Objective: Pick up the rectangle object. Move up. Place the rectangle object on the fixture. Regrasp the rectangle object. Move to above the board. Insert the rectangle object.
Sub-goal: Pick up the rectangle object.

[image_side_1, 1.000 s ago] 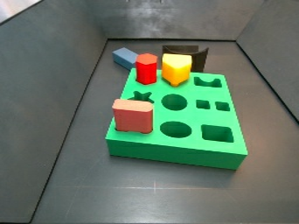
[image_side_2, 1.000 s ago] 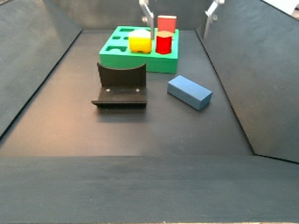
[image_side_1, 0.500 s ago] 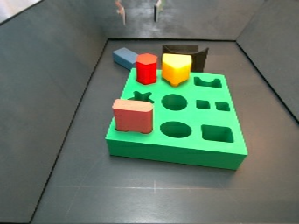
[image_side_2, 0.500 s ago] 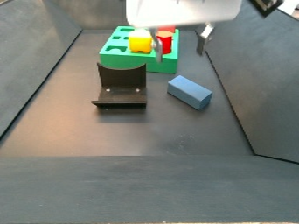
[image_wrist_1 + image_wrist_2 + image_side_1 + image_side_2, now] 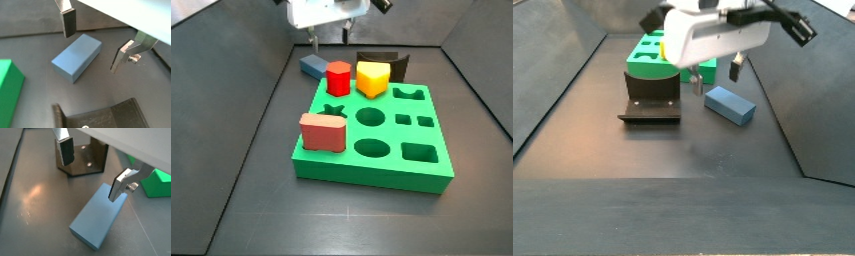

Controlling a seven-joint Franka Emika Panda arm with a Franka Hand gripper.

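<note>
Two silver fingers hung spread wide over the steel-blue rectangle object (image 5: 77, 57).

The gripper (image 5: 91, 169) held nothing; the smooth matte block lay flat on the dark floor (image 5: 673, 150), just beside the black fixture (image 5: 651, 96), bare floor around it. Behind stood the green board (image 5: 378, 135). The gripper's body hid part of the board in a side view.

Both wrist views look down close past the end effector (image 5: 93, 42) at the rectangle object (image 5: 77, 56), while the two side views face each other along the floor from opposite ends, sharing the board (image 5: 385, 150) and fixture (image 5: 651, 98).
</note>
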